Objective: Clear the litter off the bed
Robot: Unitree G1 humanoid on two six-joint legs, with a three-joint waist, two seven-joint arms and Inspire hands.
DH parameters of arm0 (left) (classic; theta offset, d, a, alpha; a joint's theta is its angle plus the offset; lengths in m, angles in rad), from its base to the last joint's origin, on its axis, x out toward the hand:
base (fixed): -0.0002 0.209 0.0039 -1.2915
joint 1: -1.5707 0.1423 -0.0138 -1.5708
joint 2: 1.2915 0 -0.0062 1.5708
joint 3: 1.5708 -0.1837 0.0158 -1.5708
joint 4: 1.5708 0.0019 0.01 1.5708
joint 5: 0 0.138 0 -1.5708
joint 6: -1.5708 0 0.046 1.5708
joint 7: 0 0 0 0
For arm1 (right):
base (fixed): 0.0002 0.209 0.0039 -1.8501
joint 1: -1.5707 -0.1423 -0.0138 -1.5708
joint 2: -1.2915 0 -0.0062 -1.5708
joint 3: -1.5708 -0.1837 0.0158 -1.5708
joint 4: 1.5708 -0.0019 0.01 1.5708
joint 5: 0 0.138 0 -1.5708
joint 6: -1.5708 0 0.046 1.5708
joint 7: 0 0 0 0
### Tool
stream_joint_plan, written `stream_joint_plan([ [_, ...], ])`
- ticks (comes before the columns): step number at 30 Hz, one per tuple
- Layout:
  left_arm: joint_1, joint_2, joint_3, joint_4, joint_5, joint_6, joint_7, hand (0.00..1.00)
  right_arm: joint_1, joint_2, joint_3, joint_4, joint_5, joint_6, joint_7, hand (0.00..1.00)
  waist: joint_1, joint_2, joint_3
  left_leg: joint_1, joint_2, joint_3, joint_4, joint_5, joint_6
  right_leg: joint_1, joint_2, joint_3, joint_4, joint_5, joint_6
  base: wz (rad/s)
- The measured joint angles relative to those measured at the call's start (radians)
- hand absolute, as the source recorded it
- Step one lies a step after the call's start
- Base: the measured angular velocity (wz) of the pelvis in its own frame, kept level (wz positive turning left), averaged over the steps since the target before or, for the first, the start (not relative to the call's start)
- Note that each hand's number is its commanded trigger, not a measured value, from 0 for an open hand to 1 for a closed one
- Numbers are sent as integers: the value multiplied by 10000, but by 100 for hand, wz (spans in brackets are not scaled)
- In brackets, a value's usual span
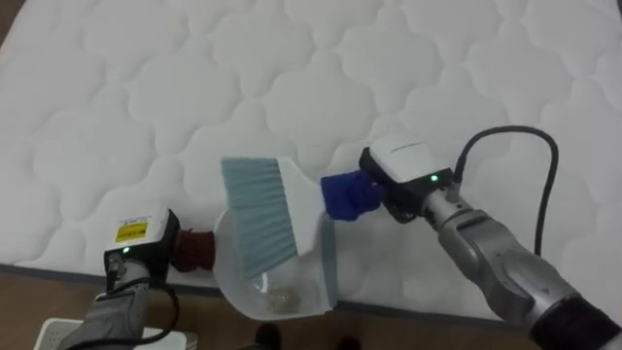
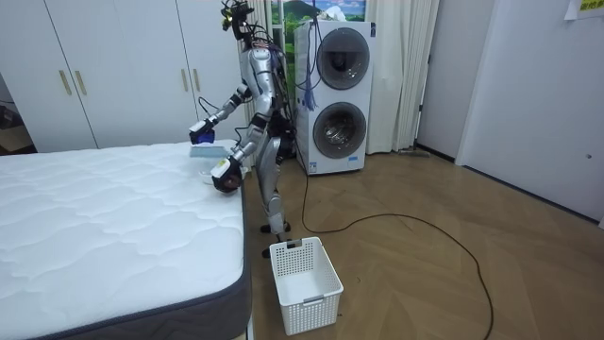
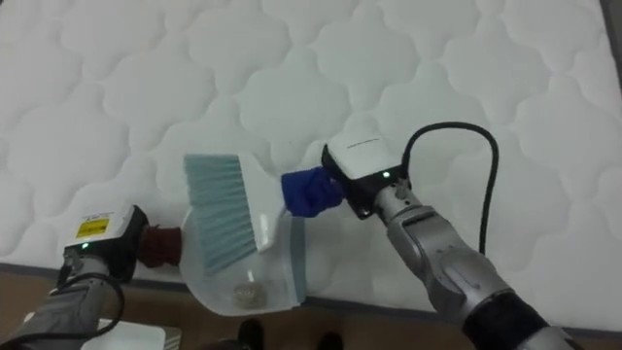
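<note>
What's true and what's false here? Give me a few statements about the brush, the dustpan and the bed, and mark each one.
1. The right hand holds the brush. True.
2. The dustpan lies in the middle of the mattress. False: the left hand holds it at the mattress's near edge.
3. The dustpan is empty. False: a few crumbs lie in it.
4. A white basket stands on the floor near the mattress. True.

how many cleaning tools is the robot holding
2: a brush in the right hand, held over a dustpan in the left hand at the bed edge. None seem hidden.
</note>
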Motion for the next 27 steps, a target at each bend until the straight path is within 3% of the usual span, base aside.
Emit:
stream_joint_plan([
  [5, 190, -50, 58, 2, -47, 9, 175, 100, 742, 43, -1194, 998, 2019, 88, -625, 100, -163, 10, -4, 332, -5, -6, -86, -18, 43, 448, 30, -24, -222, -28, 64, 6],
  [6, 247, -92, 121, 1, -29, 15, 221, 100, 987, 51, -1393, 1176, 2554, 85, -842, 94, -192, 24, -5, 499, -16, -5, -194, -18, 44, 625, 51, -23, -328, -19, 92, 5],
  [7, 302, -187, 273, -7, -24, 12, 269, 100, 1201, 66, -1643, 1389, 3035, 69, -1008, 84, -212, 44, -13, 632, -24, -35, -243, -19, 44, 772, 61, -29, -410, -12, 105, 4],
  [8, 345, -237, 334, -25, -23, 12, 305, 100, 1313, 69, -1769, 1490, 3326, 69, -1110, 60, -232, 71, -28, 687, -28, -47, -269, -19, 44, 858, 68, -52, -469, -6, 117, 8],
  [9, 453, -313, 411, -99, -14, 11, 395, 100, 1583, 77, -2076, 1582, 3797, 73, -1284, 17, -272, 127, -61, 818, -77, -121, -349, -18, 44, 1011, 65, -76, -550, -6, 134, 18],
  [10, 693, -362, 484, -279, -45, 11, 485, 100, 1793, 78, -2332, 1679, 4404, 76, -1441, 8, -429, 238, -132, 921, -136, -223, -423, -18, 44, 1197, 89, -117, -713, 4, 166, 20],
  [11, 853, -368, 537, -447, -46, 11, 489, 100, 1926, 79, -2442, 1679, 4734, 74, -1532, 0, -473, 277, -155, 1026, -138, -240, -519, -17, 44, 1301, 81, -131, -770, -1, 183, 14],
  [13, 1375, -445, 685, -929, -35, -11, 498, 100, 2460, 110, -2896, 1700, 5879, 80, -1709, 0, -505, 417, -244, 1558, -164, -213, -794, -16, 44, 1811, 75, -118, -1021, -10, 243, 2],
  [15, 1482, -451, 877, -1124, -28, -84, 538, 100, 2530, 118, -3104, 1704, 6570, 79, -1721, 0, -515, 456, -266, 1848, -179, -89, -957, -16, 44, 1998, 73, 14, -1033, -31, 271, -10],
  [18, 1531, -597, 1543, -1317, -29, -238, 775, 100, 2499, 127, -3395, 1755, 8191, 20, -1789, 0, -512, 456, -276, 2265, -197, 14, -1254, 5, 33, 2310, 111, 181, -1212, -37, 284, -9],
  [21, 2030, -877, 2337, -1968, 70, -195, 912, 100, 2681, 314, -4106, 1753, 9317, 21, -1789, 0, -577, 464, -304, 2640, -227, -17, -1458, 8, 33, 2713, 166, 262, -1552, -11, 362, -1],
  [24, 2474, -881, 2545, -2609, 75, -218, 912, 100, 2810, 520, -4317, 1749, 10450, 23, -1642, 0, -698, 420, -328, 3114, -271, -42, -1703, 9, 32, 3261, 207, 239, -1925, 30, 423, 1],
  [27, 2881, -930, 2834, -3140, 126, -414, 900, 100, 3186, 822, -4567, 1579, 11174, -43, -1362, 0, -710, 364, -403, 3598, -317, -31, -2000, 8, 32, 3728, 263, 232, -2180, 48, 453, 0],
])
